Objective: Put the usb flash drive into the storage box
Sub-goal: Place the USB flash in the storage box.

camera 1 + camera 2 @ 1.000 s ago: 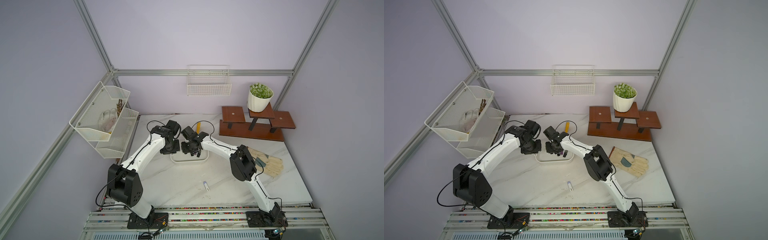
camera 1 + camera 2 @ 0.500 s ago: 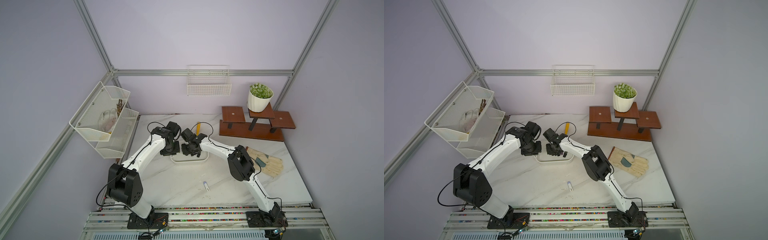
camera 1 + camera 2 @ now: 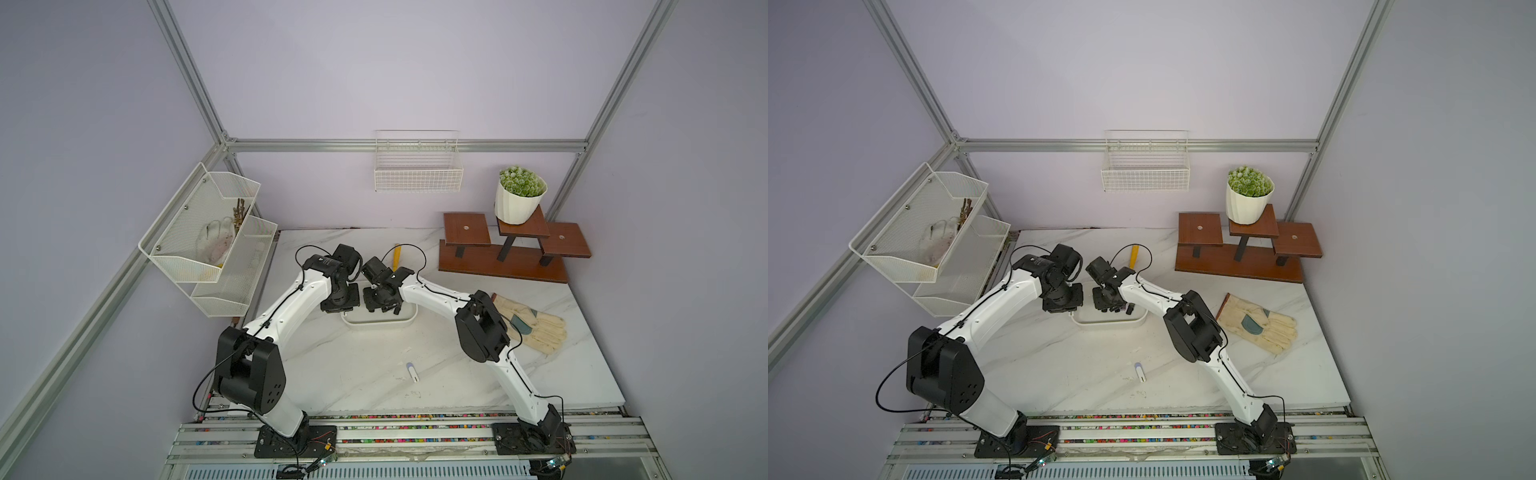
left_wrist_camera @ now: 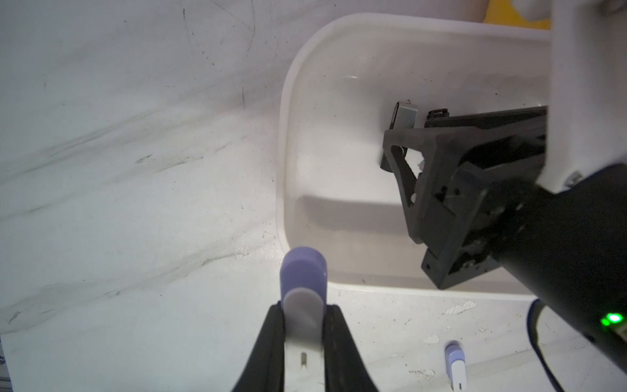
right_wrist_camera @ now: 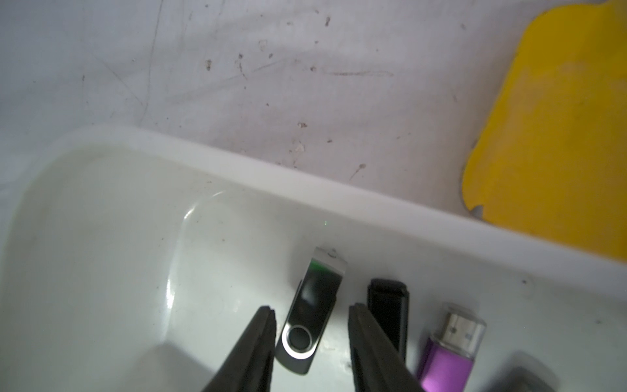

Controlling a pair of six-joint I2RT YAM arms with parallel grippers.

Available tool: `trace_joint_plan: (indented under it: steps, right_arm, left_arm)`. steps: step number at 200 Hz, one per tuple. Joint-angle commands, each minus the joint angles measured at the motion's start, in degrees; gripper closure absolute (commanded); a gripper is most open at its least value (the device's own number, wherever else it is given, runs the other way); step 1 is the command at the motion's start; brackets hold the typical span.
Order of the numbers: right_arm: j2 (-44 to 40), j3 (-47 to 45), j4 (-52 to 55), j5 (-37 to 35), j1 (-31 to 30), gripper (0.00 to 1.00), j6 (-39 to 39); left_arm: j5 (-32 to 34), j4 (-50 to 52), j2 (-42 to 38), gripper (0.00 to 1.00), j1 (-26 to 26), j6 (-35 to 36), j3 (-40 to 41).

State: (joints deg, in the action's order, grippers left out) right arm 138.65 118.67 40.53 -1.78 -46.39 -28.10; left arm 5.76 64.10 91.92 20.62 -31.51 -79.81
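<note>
Drives (image 5: 388, 305) side by side in storage box (image 5: 271, 169); loose drive (image 3: 412, 372) on table (image 3: 353, 365) before box.

My right gripper (image 5: 310, 309) hangs over the storage box (image 5: 298, 174), its jaws parted on either side of a black swivel drive (image 5: 314, 315). A black stick drive (image 5: 388, 305) and a purple drive (image 5: 448, 356) lie beside it along the far wall. The box floor nearer my left gripper (image 4: 305, 307), which is clamped on the usb flash drive (image 4: 303, 271), lies bare. A yellow object (image 5: 549, 118) sits just past the far rim.
</note>
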Motion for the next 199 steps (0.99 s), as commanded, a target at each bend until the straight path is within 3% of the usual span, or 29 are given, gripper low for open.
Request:
trace_joint_plan:
  steps: [1,91,199]
  right_arm:
    - [-4.99,-2.11,0.42,-5.17,0.10,0.59,-1.30]
    - [-37.27,-28.17,-3.97,-16.59,4.17,0.56,-0.64]
    - [-48.35,-45.45,-2.52,-15.71,4.14,0.56,-5.63]
  left_arm:
    - [-0.62,-0.56,-0.22,1.00,-0.32,1.78,-0.61]
    - [-2.59,-5.06,9.84,1.00,0.08,4.33,-4.61]
    - [-1.30,-8.83,23.78,1.00,2.84,6.46,-11.05]
